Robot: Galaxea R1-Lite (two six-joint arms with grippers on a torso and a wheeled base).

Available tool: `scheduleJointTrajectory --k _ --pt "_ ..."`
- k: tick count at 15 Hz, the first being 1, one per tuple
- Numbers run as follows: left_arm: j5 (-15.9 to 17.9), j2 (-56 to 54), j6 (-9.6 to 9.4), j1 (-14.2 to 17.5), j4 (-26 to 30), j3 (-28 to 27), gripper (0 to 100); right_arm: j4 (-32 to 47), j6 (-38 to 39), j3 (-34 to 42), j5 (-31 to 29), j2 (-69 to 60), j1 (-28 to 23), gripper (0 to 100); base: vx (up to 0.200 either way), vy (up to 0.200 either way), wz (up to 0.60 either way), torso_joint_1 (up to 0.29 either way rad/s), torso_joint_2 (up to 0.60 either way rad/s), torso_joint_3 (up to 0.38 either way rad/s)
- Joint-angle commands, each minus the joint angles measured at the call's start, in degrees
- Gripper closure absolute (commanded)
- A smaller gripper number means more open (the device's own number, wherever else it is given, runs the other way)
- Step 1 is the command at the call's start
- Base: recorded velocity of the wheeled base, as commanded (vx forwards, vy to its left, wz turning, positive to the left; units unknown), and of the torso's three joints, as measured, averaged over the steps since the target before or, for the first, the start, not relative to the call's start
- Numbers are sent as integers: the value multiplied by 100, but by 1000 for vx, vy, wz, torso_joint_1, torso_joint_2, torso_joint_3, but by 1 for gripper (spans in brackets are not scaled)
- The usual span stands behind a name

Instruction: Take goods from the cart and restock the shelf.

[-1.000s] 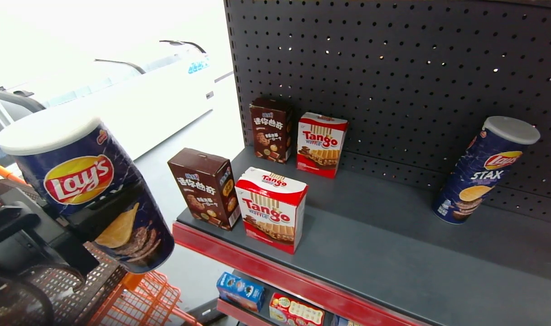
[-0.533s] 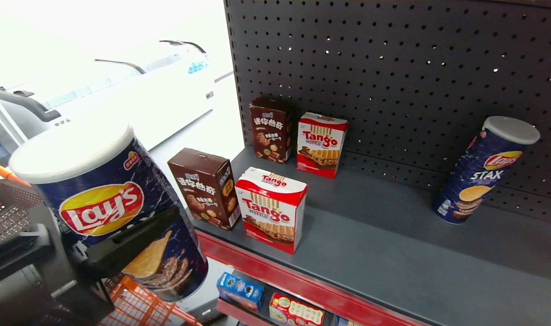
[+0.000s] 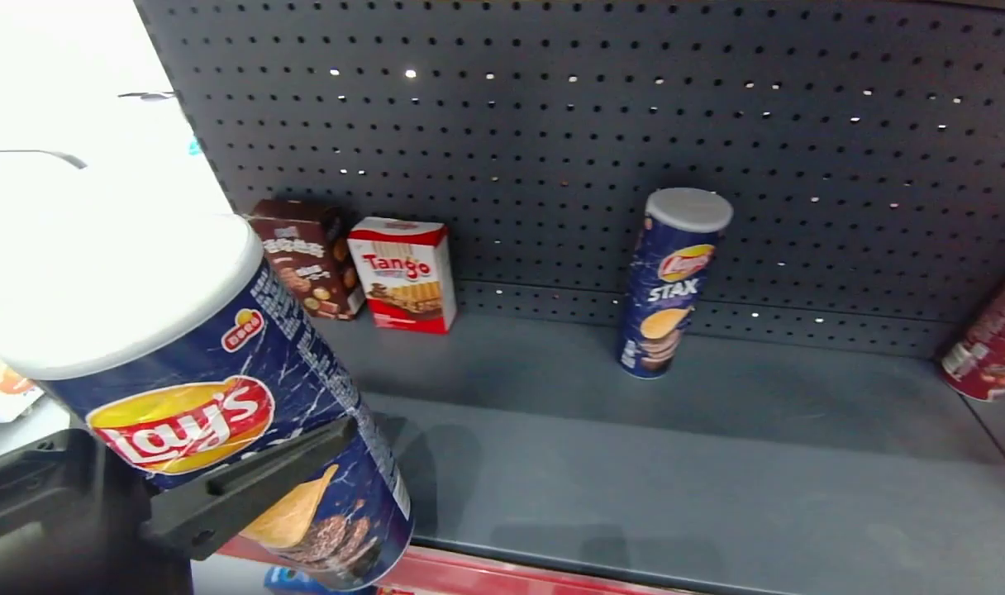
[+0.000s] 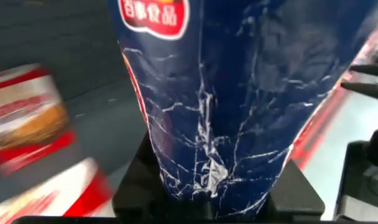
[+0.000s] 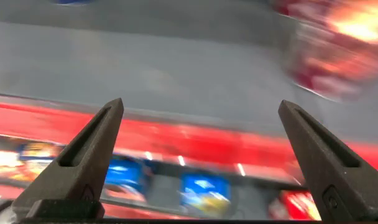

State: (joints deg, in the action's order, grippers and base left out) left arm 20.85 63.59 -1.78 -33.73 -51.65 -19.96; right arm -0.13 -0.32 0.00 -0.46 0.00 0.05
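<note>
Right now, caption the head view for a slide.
Left gripper holds a blue chip can before the shelf, where a matching can stands.

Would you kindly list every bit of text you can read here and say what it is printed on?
"Lay's": near blue can.
"百事食品": red badge on that can.
"STAX": standing blue can; the logo above it reads "Lay's".
"Tango": red-and-white box.
Too blurred to read: print on the brown box and the red can.

Red can (image 3: 992, 343) is cut off at right edge.
</note>
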Motion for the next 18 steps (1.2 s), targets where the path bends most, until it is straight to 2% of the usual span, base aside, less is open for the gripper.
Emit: scheduleJointTrajectory --k 1,13,15,18 --pt "7 31 2 7 -12 -26 100 -4 -3 0 2 0 4 0 0 0 -600 2 7 2" --pt "-2 -4 29 77 -12 80 100 -4 -12 0 2 0 -5 0 0 0 0 0 0 0" --pt "-10 -4 29 86 -3 115 100 -13 -3 0 -6 0 -5 0 0 0 600 5 5 5" --pt "16 -30 11 68 -12 203 100 -13 -3 0 -6 0 4 0 0 0 0 0 0 0"
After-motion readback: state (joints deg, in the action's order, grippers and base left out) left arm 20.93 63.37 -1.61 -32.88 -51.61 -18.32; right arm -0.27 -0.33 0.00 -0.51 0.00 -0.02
